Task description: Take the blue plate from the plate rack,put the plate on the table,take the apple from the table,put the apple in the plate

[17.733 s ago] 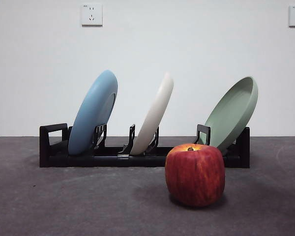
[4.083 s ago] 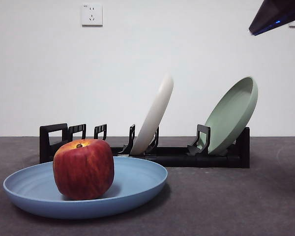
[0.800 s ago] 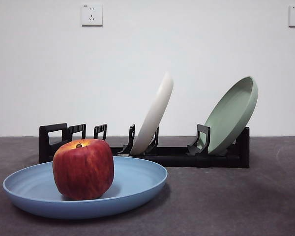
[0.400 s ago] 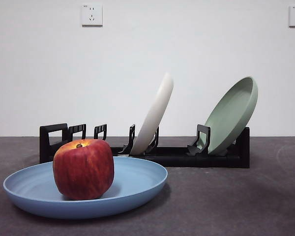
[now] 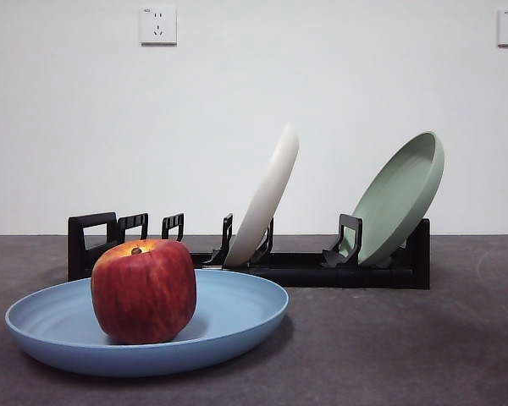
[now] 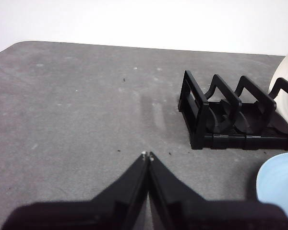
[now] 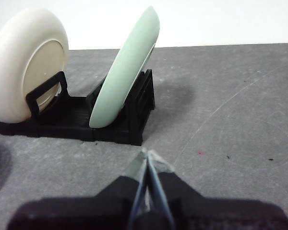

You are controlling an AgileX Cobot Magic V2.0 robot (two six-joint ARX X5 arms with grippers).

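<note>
The blue plate (image 5: 237, 309) lies flat on the dark grey table (image 5: 406, 347) at the front left, in front of the plate rack (image 5: 93, 245). The red apple (image 5: 144, 289) stands upright in the plate, at about its middle. An edge of the blue plate (image 6: 278, 184) shows in the left wrist view beside the rack's handle end (image 6: 197, 110). My left gripper (image 6: 147, 155) is shut and empty above bare table. My right gripper (image 7: 146, 154) is shut and empty, near the rack's other end (image 7: 134, 120). Neither arm shows in the front view.
A cream-white plate (image 5: 267, 199) leans in the rack's middle slot and a sage-green plate (image 5: 402, 199) leans at its right end. Both show in the right wrist view, cream (image 7: 24, 72) and green (image 7: 127, 72). Two wall sockets (image 5: 157, 25) sit high behind.
Since 16 s ago the blue plate left the rack for the table and the apple now stands in it. A dark arm tip seen 4.2 s ago is gone. The last second shows no movement.
</note>
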